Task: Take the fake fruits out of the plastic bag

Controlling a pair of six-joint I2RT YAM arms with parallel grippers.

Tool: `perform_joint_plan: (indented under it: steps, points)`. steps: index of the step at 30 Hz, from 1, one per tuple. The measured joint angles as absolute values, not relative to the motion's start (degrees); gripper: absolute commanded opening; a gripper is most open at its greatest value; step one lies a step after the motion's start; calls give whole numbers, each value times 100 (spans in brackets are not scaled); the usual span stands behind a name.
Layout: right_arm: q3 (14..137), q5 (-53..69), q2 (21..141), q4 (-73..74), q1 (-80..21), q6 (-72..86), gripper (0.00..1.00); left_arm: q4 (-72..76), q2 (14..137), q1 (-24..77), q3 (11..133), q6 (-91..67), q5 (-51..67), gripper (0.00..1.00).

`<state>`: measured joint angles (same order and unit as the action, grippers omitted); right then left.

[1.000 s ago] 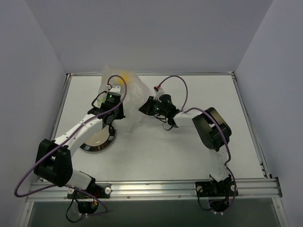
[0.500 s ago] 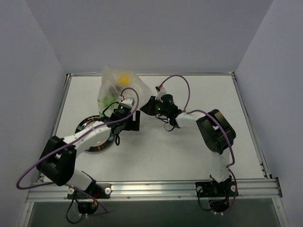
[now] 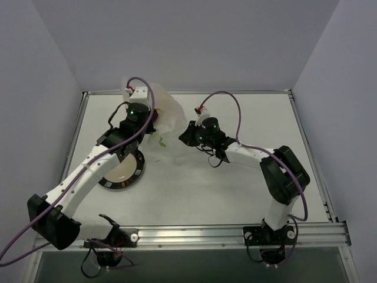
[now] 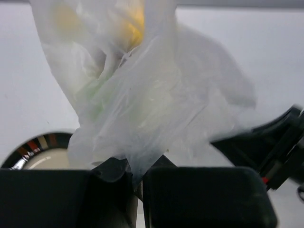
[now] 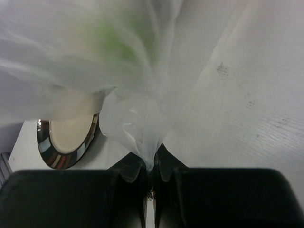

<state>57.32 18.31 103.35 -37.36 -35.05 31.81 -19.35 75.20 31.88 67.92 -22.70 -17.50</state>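
Left arm has swung up and back since half a second ago, carrying its wrist higher above the table, and the plastic bag (image 3: 166, 112) is now drawn out as a pale, whitish sheet between the two arms. It's thin, crinkly, see-through film, bunched into soft folds and creases.

Left gripper (image 4: 139, 187): fingers nearly together, clamped on a twisted tail of the film, the bag rising in a loose billow above them. Through the film comes a blurred yellow fruit (image 4: 135, 23) high up, inside the bag.

Right gripper (image 5: 151, 178): fingers pinched tight on another gathered point of the bag, the film fanning upward from the pinch. A hazy green fruit (image 5: 114, 38) glows through the layers, also inside; its outline is too soft to trace.

Round plate (image 3: 139, 168), cream centre with a dark banded rim, lies flat on the table near the left arm, below the bag.
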Motion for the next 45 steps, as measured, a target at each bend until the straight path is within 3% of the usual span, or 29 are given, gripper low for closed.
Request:
perform_joint_plan:
  steps: [5,12,17,25,29,38,45]
  points:
    - [6029,1221,9445,-2565,-4139,2628,0,-2477,7122,3004,8261,-1970,-2106,2]
    - [6567,777,7741,-1767,-4493,2154,0,-2912,7575,2342,9668,-1730,-1815,2]
    - [6073,344,7205,-1769,-4377,2034,0,-2711,8038,2075,9063,-1702,-1426,2]
    - [4036,-200,7603,-1452,-4252,2180,0,-2222,9207,1859,7881,-1883,-657,2]
    - [4372,-211,7592,-1326,-3992,2128,0,-2226,9461,1850,8152,-2010,-423,2]
    - [6733,58,7592,-1398,-3385,1898,0,-2193,8803,1831,9395,-2045,-397,2]
    - [5513,-108,7837,-1640,-3251,1999,0,-1772,8680,1796,8455,-2209,-388,2]
